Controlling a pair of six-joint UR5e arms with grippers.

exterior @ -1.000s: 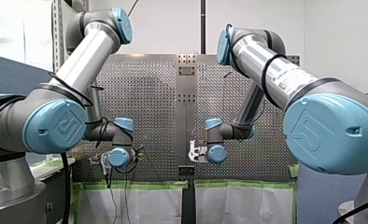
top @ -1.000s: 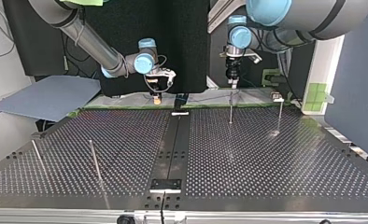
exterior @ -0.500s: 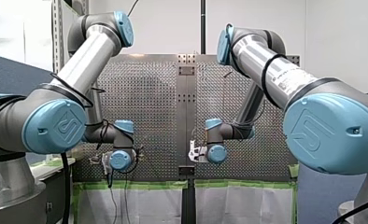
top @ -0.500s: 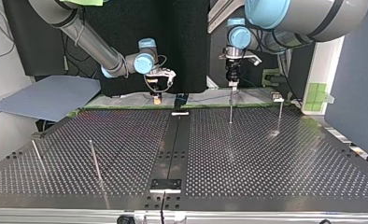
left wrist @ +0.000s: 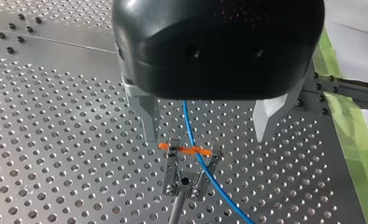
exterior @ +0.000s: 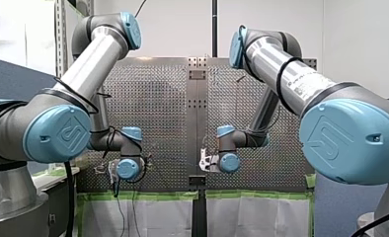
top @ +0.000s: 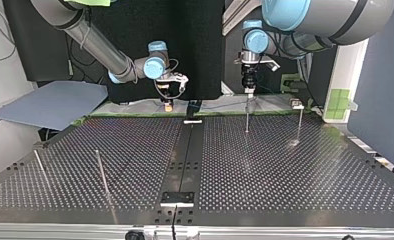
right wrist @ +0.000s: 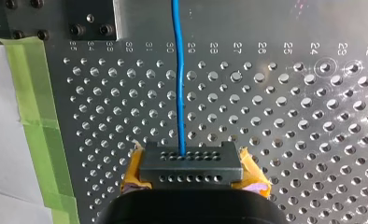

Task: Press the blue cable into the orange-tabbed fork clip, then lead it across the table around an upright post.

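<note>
In the left wrist view my left gripper [left wrist: 205,133] is open, its metal fingers [left wrist: 147,119] standing either side of the orange-tabbed fork clip [left wrist: 189,170] and a little above it. The blue cable [left wrist: 194,140] runs between the fingers and lies across the clip's orange tabs. In the right wrist view my right gripper [right wrist: 191,163], with yellow pads, is shut on the blue cable [right wrist: 179,84], which leads straight away over the perforated plate. The top view shows my left gripper [top: 248,90] right above an upright post [top: 247,117], and my right gripper [top: 168,104] at the table's far edge.
More thin posts stand on the table [top: 285,170]: one at the top view's right [top: 300,122], two at its left [top: 101,172]. Green tape [right wrist: 37,116] lines the table edge beside my right gripper. A grey sheet [top: 50,105] lies off the far left corner.
My left wrist has shifted slightly in the front view, a little down and right. The right arm has stayed still, and the cable has stayed in place.
</note>
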